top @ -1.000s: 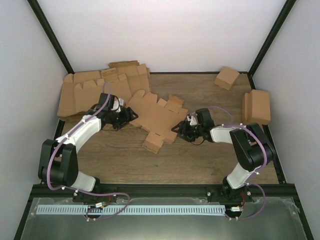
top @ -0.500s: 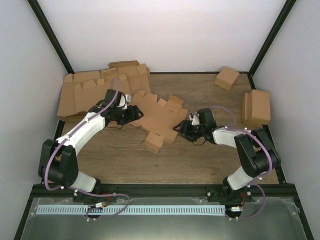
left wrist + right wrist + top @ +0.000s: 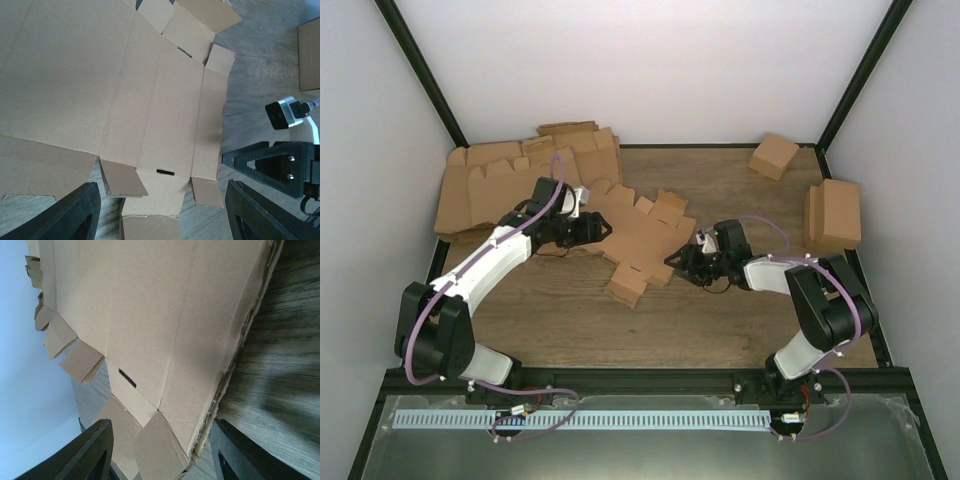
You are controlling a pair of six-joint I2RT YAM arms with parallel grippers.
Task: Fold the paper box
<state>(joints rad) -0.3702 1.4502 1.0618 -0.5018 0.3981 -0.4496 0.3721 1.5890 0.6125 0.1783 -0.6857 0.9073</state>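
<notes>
Cardboard dominates the wooden counter (image 3: 720,320): the paper box (image 3: 638,228), not yet box-shaped, lies as a die-cut sheet with its panels spread and its tabbed flaps sticking out around the edges. The flap at the sheet's near end (image 3: 628,284) looks bent up off the wood, though how far is hard to tell.

The left claw (image 3: 592,228) sits at the left edge of the sheet, reaching in over it. In the left wrist view its two black fingers (image 3: 75,212) stand wide apart with the crease lines, a small slot and two short tabs of the sheet showing between them. It is open and holds nothing.

The right claw (image 3: 678,262) is low at the right edge of the sheet, pointing toward it. In the right wrist view its fingers (image 3: 95,450) are spread on either side of a raised corner of the sheet, whose edge runs down between them without being pinched. This claw is open too.

Behind and left of the sheet lies a pile of flat brown blanks (image 3: 490,185), which the sheet's far-left corner nearly reaches. Well to the sheet's right and farther back sits a small cube-like box (image 3: 773,155), and right of the sheet lies another brown cardboard stack (image 3: 833,213).
</notes>
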